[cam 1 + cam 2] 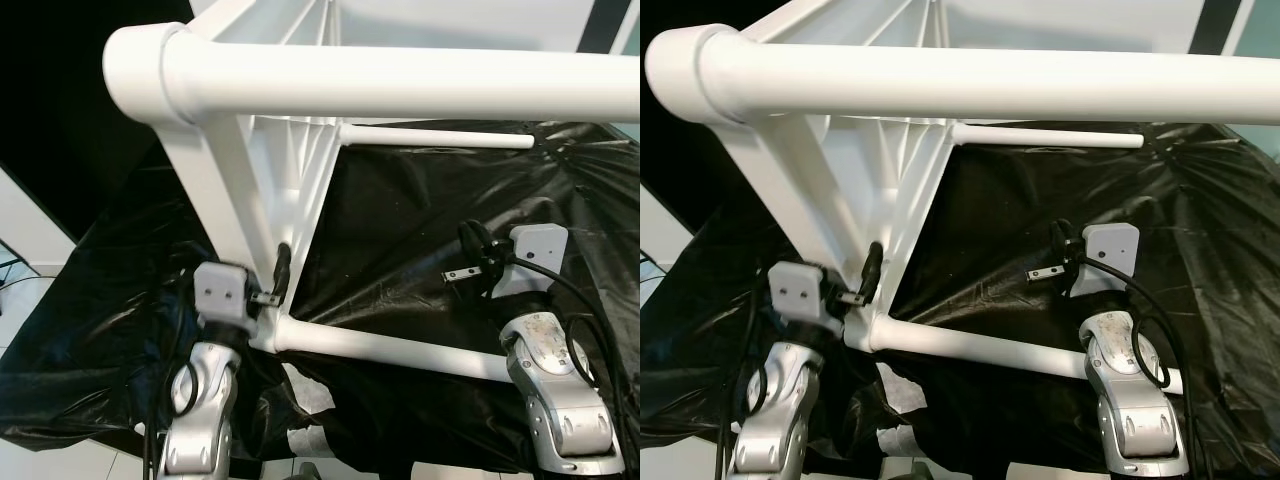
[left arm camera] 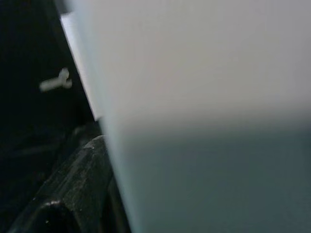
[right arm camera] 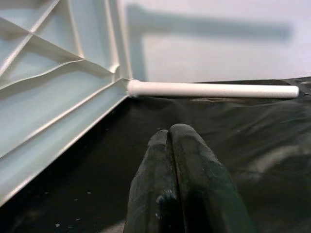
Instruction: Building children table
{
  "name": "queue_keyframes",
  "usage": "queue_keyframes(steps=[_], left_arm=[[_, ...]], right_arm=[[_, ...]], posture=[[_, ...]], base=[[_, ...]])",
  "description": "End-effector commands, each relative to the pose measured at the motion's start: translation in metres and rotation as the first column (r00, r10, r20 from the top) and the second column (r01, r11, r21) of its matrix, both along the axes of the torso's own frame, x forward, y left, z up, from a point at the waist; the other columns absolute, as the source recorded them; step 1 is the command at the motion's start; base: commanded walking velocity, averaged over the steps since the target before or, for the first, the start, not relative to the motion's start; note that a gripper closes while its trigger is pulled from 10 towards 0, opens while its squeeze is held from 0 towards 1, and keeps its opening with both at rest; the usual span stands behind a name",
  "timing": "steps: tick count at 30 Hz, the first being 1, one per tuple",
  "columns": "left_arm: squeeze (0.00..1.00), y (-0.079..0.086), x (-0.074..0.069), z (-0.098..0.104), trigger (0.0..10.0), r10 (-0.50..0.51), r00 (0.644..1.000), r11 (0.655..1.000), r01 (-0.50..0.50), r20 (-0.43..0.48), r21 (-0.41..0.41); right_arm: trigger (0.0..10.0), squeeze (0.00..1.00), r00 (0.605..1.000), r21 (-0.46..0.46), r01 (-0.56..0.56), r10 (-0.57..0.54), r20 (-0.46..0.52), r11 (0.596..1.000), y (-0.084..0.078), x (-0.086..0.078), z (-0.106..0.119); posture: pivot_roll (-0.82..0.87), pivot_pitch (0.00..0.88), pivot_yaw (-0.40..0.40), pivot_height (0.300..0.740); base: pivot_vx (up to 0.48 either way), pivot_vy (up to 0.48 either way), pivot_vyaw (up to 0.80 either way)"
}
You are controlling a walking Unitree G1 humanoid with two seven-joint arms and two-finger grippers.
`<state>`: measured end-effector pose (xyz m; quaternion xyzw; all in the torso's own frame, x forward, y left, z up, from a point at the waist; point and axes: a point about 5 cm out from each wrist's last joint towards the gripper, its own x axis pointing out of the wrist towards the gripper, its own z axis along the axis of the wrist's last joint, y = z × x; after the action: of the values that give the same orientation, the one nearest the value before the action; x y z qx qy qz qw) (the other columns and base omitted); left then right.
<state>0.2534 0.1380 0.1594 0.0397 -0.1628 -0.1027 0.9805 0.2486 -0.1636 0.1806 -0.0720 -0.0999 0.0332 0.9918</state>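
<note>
Table (image 1: 250, 190) against left fingers (image 1: 281, 268)

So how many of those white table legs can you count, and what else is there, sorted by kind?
White legs: 3 (near top one, far one, low one)
White ribbed tabletop: 1
Black plastic sheet: 1
Door handle: 1
Robot grippers: 2 (left gripper, right gripper)
Total: 8
</note>
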Motion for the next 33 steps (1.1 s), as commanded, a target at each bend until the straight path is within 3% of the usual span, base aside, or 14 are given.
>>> queue_keyframes(steps=[1, 2, 3, 5, 15, 19, 20, 24, 25, 27, 31, 32, 33], left_arm=[[0.0, 0.0, 0.007, 0.001, 8.0, 0.054, 0.999, 0.999, -0.054, 0.007, -0.001], [0.0, -0.003, 0.013, 0.001, 8.0, 0.048, 0.999, 0.999, -0.048, 0.002, 0.006], [0.0, -0.006, 0.018, 0.003, 0.0, 0.048, 0.999, 0.999, -0.048, 0.001, 0.004], [0.0, -0.013, 0.026, 0.006, 0.0, 0.042, 0.999, 0.999, -0.042, -0.003, -0.004], [0.0, -0.025, 0.027, -0.003, 0.0, 0.015, 0.999, 1.0, -0.014, -0.044, 0.014], [0.0, 0.002, 0.036, -0.021, 0.0, 0.26, 0.96, 0.964, -0.253, -0.107, 0.078], [0.0, 0.002, 0.036, -0.021, 0.0, 0.26, 0.96, 0.964, -0.253, -0.107, 0.078], [0.0, 0.033, 0.033, -0.03, 0.0, 0.431, 0.893, 0.898, -0.411, -0.128, 0.155], [0.0, 0.033, 0.033, -0.03, 0.0, 0.431, 0.893, 0.898, -0.411, -0.128, 0.155], [0.0, 0.047, 0.028, -0.036, 0.0, 0.513, 0.848, 0.852, -0.484, -0.135, 0.201], [0.0, 0.052, 0.023, -0.04, 0.0, 0.542, 0.827, 0.836, -0.513, -0.149, 0.195], [0.0, 0.051, 0.022, -0.041, 0.0, 0.537, 0.829, 0.84, -0.51, -0.153, 0.187], [0.0, 0.047, 0.021, -0.043, 0.0, 0.492, 0.852, 0.87, -0.473, -0.179, 0.137]], right_arm=[[10.0, 0.0, 1.0, 0.007, -0.005, 0.005, -0.016, 1.0, 0.003, 0.002, -0.003], [10.0, 0.0, 1.0, 0.007, -0.007, 0.007, -0.016, 1.0, 0.003, 0.003, -0.003], [10.0, 0.0, 1.0, 0.008, -0.009, 0.009, -0.014, 1.0, 0.004, 0.003, -0.002], [10.0, 0.0, 1.0, 0.012, -0.006, 0.006, -0.009, 1.0, 0.004, 0.003, -0.001], [10.0, 0.0, 1.0, 0.018, 0.01, -0.01, -0.008, 1.0, 0.003, 0.001, -0.002], [10.0, 0.0, 1.0, 0.026, 0.018, -0.018, -0.011, 0.999, 0.004, -0.001, -0.003], [10.0, 0.0, 1.0, 0.026, 0.018, -0.018, -0.011, 0.999, 0.004, -0.001, -0.003], [10.0, 0.0, 1.0, 0.032, 0.017, -0.017, -0.013, 0.999, 0.004, -0.001, -0.004], [10.0, 0.0, 1.0, 0.032, 0.017, -0.017, -0.013, 0.999, 0.004, -0.001, -0.004], [10.0, 0.0, 1.0, 0.036, 0.012, -0.012, -0.014, 0.999, 0.005, 0.0, -0.004], [10.0, 0.0, 1.0, 0.038, 0.0, 0.001, -0.015, 0.999, 0.008, 0.002, -0.004], [10.0, 0.0, 1.0, 0.038, -0.003, 0.003, -0.014, 0.999, 0.008, 0.002, -0.004], [10.0, 0.0, 1.0, 0.037, -0.005, 0.006, -0.014, 0.999, 0.008, 0.003, -0.004]], posture=[[0.14, 0.0, 0.094, 0.74], [0.14, 0.0, 0.094, 0.74], [0.14, 0.0, 0.098, 0.74], [0.13, 0.0, 0.102, 0.74], [0.12, 0.0, 0.115, 0.74], [0.12, 0.0, 0.119, 0.74], [0.12, 0.0, 0.119, 0.74], [0.13, 0.0, 0.116, 0.74], [0.13, 0.0, 0.116, 0.74], [0.14, 0.0, 0.113, 0.74], [0.15, 0.0, 0.104, 0.74], [0.15, 0.0, 0.104, 0.74], [0.15, 0.0, 0.102, 0.74]], base=[[0.0, 0.0, 0.0], [0.0, 0.0, 0.0], [0.0, 0.0, 0.0], [0.0, 0.0, 0.0], [0.0, 0.0, 0.0], [0.0, 0.0, 0.0], [0.0, 0.0, 0.0], [0.0, 0.0, 0.0], [0.0, 0.0, 0.0], [0.0, 0.0, 0.0], [0.0, 0.0, 0.0], [0.0, 0.0, 0.0], [0.0, 0.0, 0.0]])
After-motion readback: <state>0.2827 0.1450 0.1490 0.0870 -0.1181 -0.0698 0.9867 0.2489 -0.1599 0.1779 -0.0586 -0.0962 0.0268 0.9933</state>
